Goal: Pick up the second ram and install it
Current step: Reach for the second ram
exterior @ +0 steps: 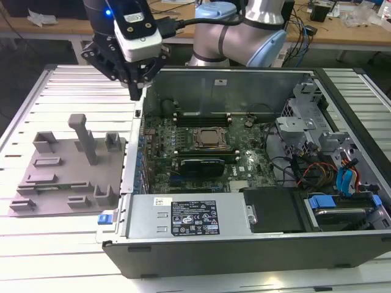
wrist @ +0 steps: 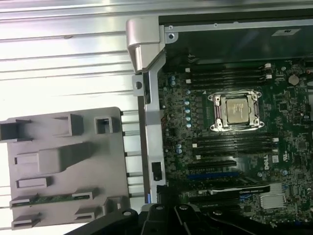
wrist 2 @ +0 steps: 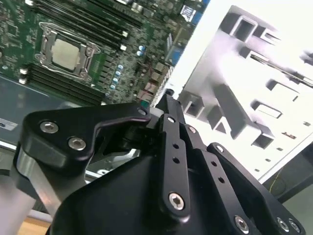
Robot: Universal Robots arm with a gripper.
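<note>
You'll find a white sticker (exterior: 162, 202) and a black label (exterior: 192, 218) on the power supply (exterior: 143, 221); their print can't be read.

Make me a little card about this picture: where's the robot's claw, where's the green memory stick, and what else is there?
gripper: hangs above the computer case's wall on the exterior view's left, between tray and motherboard
second ram: thin green stick standing on its long edge in two holders of the grey tray, apart from the gripper
grey tray: on the slatted table, beside the open computer case
CPU socket: middle of the motherboard, long memory slots on two sides
job so far: second ram not yet picked up
</note>
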